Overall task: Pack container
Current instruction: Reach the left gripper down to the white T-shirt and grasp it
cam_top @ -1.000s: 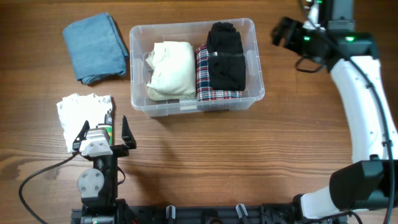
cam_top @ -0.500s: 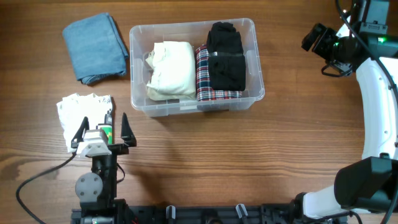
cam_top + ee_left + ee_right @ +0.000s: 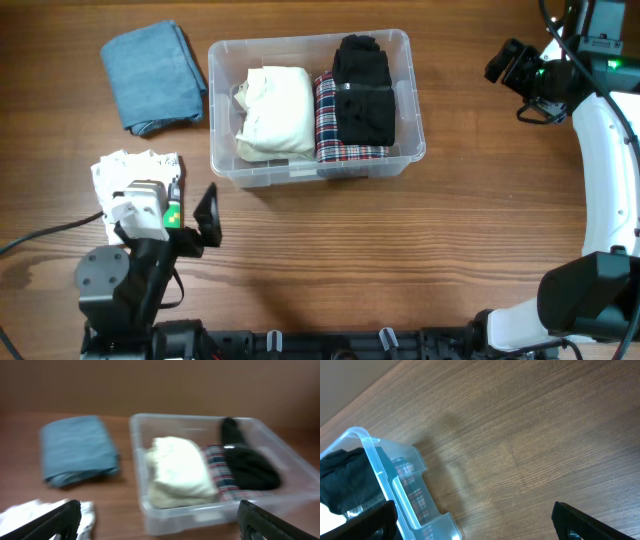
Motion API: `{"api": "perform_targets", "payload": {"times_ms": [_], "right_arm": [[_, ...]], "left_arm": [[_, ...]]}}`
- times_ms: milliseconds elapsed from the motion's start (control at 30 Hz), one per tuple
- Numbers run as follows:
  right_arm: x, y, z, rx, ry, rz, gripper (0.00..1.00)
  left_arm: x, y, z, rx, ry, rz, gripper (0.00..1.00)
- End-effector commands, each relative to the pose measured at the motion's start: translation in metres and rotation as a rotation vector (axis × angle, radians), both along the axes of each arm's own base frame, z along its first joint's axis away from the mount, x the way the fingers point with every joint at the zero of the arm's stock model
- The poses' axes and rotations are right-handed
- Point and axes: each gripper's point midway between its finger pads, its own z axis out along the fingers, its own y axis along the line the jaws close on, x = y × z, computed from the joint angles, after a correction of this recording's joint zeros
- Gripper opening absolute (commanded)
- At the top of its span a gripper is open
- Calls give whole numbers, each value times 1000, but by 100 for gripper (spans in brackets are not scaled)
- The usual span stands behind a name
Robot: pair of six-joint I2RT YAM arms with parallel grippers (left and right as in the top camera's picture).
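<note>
The clear container stands at the back centre of the table. It holds a cream garment, a plaid garment and a black garment, side by side. My left gripper is open and empty, at the front left, over the near edge of a white patterned cloth. In the left wrist view the gripper faces the container. My right gripper is open and empty, raised to the right of the container. The right wrist view shows the container's corner.
A folded blue cloth lies at the back left, beside the container, and also shows in the left wrist view. The white patterned cloth shows at that view's lower left. Bare wood lies in front of and to the right of the container.
My right arm swung right, away from the container, then stopped. My left arm rose and its gripper turned toward the right; the left wrist view is blurred.
</note>
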Motion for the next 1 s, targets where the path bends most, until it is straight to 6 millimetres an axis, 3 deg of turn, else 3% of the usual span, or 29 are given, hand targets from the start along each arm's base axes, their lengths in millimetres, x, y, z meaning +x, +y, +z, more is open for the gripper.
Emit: {"api": "perform_targets", "payload": {"times_ms": [0,133,267,533,700,967], "right_arm": [[5,-7,6,-42,-22,-8,100],[7,-12,8,-53,-32,-33,100],[4,-21,5,-45,-20,-66,100],[0,-34,-13,-31,37,-107,100],[1,-34,-17,-30,47,-105,100],[1,-34,-18,-29,50,-105,100]], "left_arm": [[-19,-51,11,-99,3,-301,100],[-19,-50,8,-150,38,-279,100],[-8,-33,2,-255,95,-126,100],[30,35,-67,-477,389,376,100],[43,65,-92,-498,475,498,100],[57,82,-106,-487,488,562,100]]}}
